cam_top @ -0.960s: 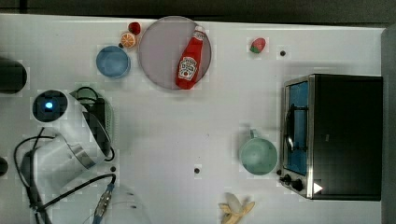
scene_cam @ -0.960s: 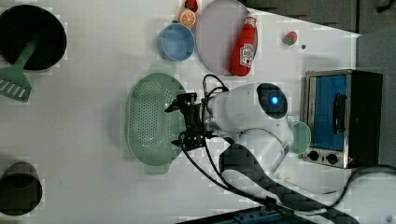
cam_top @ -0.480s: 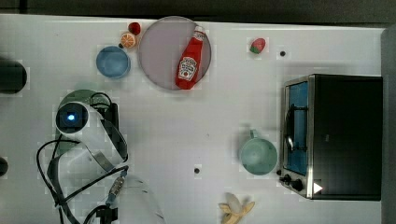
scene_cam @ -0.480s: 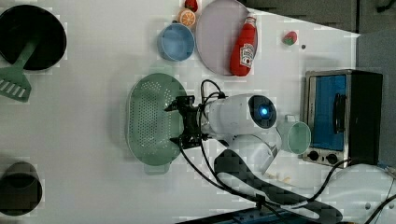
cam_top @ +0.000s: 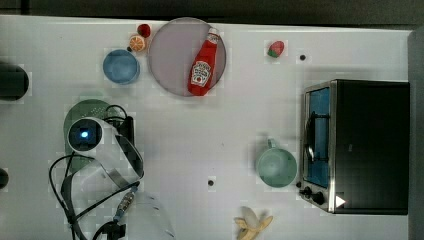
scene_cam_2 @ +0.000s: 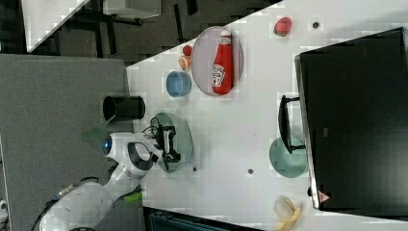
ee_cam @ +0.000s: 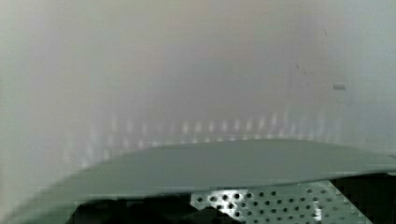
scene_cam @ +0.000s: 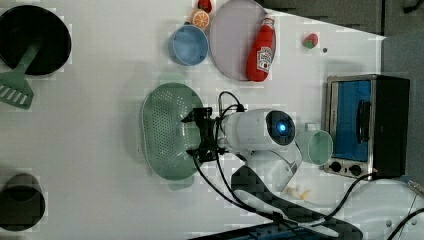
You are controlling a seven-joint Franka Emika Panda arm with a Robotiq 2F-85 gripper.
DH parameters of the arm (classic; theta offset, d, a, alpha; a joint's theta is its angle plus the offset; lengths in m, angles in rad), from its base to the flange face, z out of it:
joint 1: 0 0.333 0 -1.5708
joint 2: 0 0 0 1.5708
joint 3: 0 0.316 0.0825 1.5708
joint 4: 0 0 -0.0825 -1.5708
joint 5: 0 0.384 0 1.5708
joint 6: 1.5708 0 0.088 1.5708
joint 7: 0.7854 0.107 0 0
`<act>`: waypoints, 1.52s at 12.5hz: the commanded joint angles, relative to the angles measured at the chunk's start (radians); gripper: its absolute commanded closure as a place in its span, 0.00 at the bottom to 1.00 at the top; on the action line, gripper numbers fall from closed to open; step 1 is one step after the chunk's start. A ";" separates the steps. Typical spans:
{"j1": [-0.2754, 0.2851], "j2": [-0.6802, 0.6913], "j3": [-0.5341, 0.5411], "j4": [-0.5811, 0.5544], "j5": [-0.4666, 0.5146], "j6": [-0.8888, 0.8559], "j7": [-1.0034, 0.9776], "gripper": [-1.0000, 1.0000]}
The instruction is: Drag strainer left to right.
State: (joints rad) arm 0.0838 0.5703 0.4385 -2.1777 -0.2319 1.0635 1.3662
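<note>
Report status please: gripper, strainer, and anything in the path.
Gripper open, over strainer rim on the left view's right, not gripping. Strainer flat on table. Mug sits toward the top view's right, possibly in the drag path.

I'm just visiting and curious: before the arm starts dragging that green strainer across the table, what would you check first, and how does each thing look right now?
1. End effector open: ok, its fingers stand wide apart.
2. End effector over the strainer: ok, in the left view it sits at the rim on the left view's right side.
3. Fingers hooked on the rim: cannot tell, contact is not clear.
4. Strainer flat on the table: ok, it looks level.
5. Path toward the top view's right: ok at first, bare table; the mug and toaster oven stand at the far end.
6. Cables clear of the strainer: cannot tell.
</note>
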 commanded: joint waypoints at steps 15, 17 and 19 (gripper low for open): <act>-0.216 -0.154 -0.164 -0.165 0.001 0.007 -0.239 0.00; -0.238 -0.159 -0.193 -0.171 0.001 0.013 -0.299 0.00; -0.258 -0.164 -0.223 -0.175 0.001 0.016 -0.324 0.00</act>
State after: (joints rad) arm -0.1536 0.4111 0.2196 -2.3809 -0.2360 1.0898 1.1240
